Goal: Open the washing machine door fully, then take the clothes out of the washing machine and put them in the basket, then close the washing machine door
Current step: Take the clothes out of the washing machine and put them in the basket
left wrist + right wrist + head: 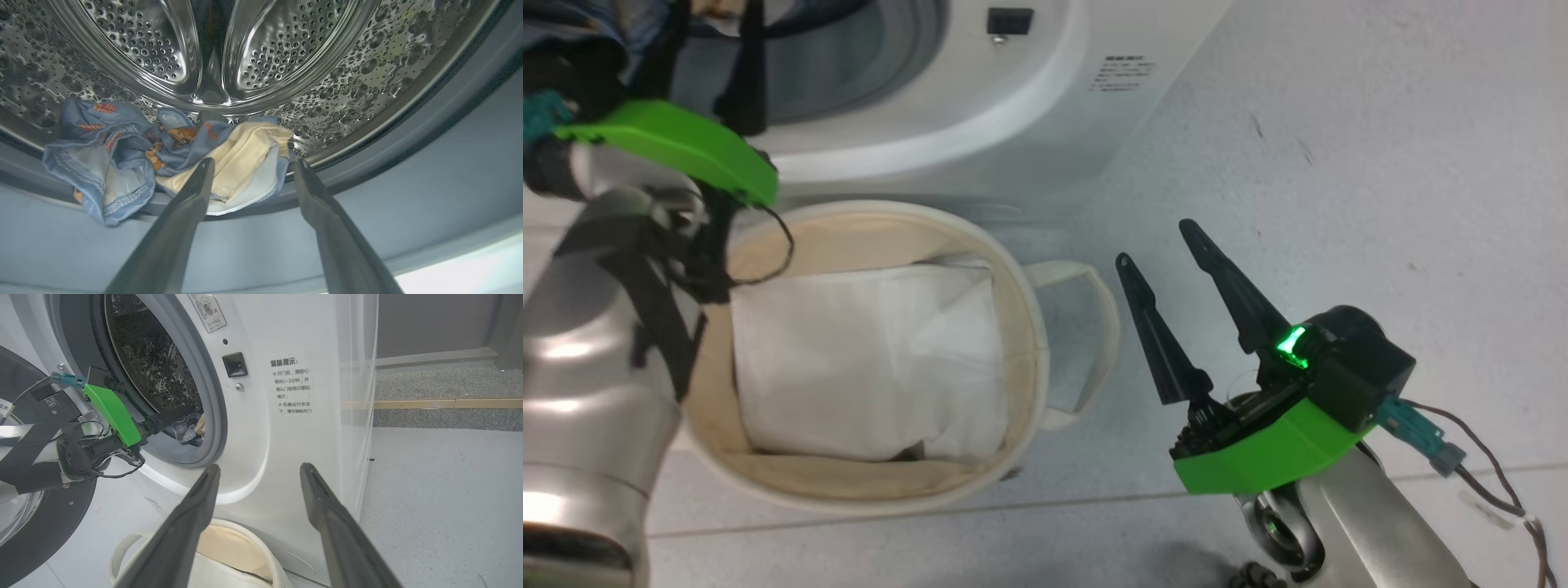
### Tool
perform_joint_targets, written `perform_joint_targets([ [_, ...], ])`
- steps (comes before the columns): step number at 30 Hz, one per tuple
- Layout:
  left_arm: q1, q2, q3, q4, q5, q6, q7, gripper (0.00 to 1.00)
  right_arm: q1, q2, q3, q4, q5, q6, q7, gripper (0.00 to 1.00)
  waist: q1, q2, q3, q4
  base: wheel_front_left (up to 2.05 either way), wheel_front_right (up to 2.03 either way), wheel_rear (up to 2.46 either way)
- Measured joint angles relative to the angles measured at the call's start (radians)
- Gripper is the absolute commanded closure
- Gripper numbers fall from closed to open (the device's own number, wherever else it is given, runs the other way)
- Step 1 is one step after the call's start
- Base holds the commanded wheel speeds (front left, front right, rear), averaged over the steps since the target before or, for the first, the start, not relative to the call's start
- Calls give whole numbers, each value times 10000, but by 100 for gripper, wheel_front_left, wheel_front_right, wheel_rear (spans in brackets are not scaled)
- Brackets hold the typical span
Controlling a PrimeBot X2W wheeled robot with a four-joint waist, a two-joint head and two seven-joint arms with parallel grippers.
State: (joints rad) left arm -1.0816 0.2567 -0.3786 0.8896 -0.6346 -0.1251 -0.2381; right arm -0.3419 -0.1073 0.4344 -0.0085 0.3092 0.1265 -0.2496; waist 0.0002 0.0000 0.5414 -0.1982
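Observation:
The washing machine (286,428) stands with its door (45,522) swung open to the left. Light-blue printed clothes (122,143) with a cream part lie bunched at the front lip of the steel drum (335,61). My left gripper (253,162) reaches into the round opening, open, its fingertips (206,163) at the near edge of the clothes, nothing held. It also shows in the head view as the left gripper (704,49) and from the right wrist (171,420). The cream basket (1021,327) sits on the floor below the opening. My right gripper (1155,243) hovers open and empty to the basket's right.
A flat white sheet (866,359) lies in the basket. The basket's loop handle (1086,343) sticks out toward my right gripper. Pale grey floor (1339,204) spreads to the right of the machine. A wooden strip (441,403) and a dark wall lie beyond.

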Motion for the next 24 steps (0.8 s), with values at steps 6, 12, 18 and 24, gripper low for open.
perform_joint_targets([
  [6, -1022, 535, -481, 721, -426, 0, 268, 0, -4, 42, -75, -238, -15, 0, 0, 0, 0, 0, 531, -414, 0, 0, 0],
  [12, -1891, 849, -834, 1546, -748, 0, 635, 0, 12, 132, -261, -337, -119, 0, 0, 0, 0, 0, 932, -802, 0, 0, 0],
  [18, -2819, 1020, -1085, 2934, -817, 17, 1551, 0, 35, 199, -332, -562, -288, 0, 0, 0, 0, 0, 1178, -1102, 0, 0, 0],
  [24, -2996, 855, -1212, 3549, -813, 15, 1639, 100, 95, 255, -447, -738, -474, 0, -2, 0, -1, 0, 1039, -1123, 0, 0, 0],
])
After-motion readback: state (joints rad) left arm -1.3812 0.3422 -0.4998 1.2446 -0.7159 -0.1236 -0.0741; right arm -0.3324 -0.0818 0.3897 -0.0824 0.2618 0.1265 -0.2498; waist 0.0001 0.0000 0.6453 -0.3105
